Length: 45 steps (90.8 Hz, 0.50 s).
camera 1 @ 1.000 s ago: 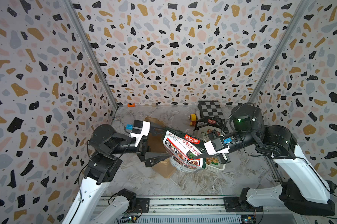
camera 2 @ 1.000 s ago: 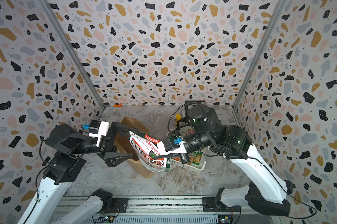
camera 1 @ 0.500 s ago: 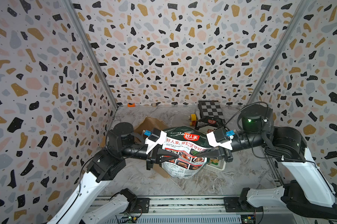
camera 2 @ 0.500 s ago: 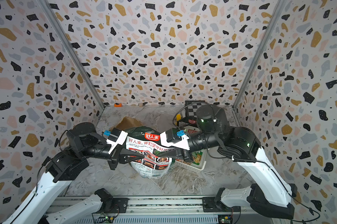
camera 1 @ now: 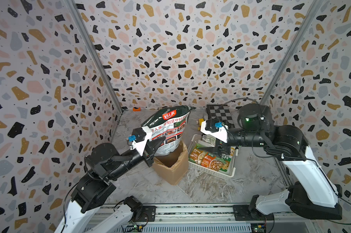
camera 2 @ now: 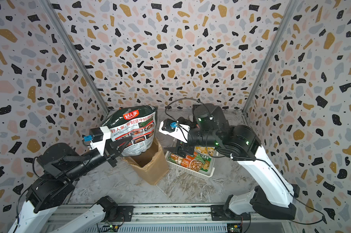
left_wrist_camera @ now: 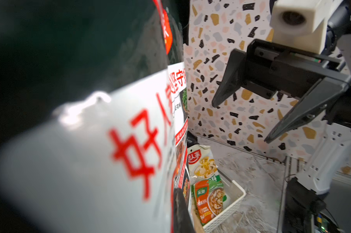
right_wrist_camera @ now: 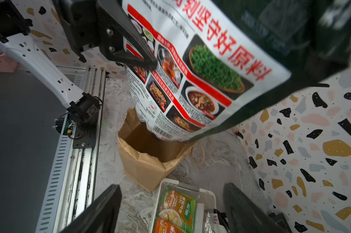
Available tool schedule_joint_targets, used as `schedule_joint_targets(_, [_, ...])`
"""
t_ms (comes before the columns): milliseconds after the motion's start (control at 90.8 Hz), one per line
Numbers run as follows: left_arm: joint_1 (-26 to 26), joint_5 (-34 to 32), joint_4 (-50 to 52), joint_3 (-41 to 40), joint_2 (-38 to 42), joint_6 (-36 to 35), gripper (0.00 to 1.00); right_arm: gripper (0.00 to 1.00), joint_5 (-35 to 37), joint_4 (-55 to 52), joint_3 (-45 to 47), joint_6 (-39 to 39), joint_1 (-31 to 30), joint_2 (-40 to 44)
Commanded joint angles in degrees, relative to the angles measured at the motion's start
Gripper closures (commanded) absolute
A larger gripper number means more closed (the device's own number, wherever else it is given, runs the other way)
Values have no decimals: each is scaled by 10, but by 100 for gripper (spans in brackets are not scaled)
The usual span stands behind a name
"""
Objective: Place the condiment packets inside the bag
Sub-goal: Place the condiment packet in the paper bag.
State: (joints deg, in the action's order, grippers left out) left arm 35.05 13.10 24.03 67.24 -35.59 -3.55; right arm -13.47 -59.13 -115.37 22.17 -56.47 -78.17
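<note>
Open bag (camera 1: 170, 168) on desk (camera 1: 201, 187), large packet (camera 1: 170, 129) at its mouth — gripped from one side.
The brown bag is stood upright; the dark-green-and-white large packet is hung with its lower edge at the mouth — whether past the rim cannot be told. Just beside the bag a white basket (camera 1: 211, 170) is set, green-and-orange packets (camera 1: 210, 160) laid inside. The large packet's edge is pinched by the clenched left hand (camera 1: 160, 141); the right hand (left_wrist_camera: 241, 122) is spread wide above the basket, nothing held.
</note>
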Motion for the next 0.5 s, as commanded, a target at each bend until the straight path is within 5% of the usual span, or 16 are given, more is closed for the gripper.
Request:
schedule_joint_targets(0, [0,-79,-115,-36,62,8,100,15,14,53,39,-42,1,30])
schedule_joint_targets(275, [0,-72,-302,-241,138,46,100,16,17,89,129,-83,2,73])
schedule_joint_targets(485, [0,-76,-356,-288,112,75,100,17,5,105,177,-96,2,106])
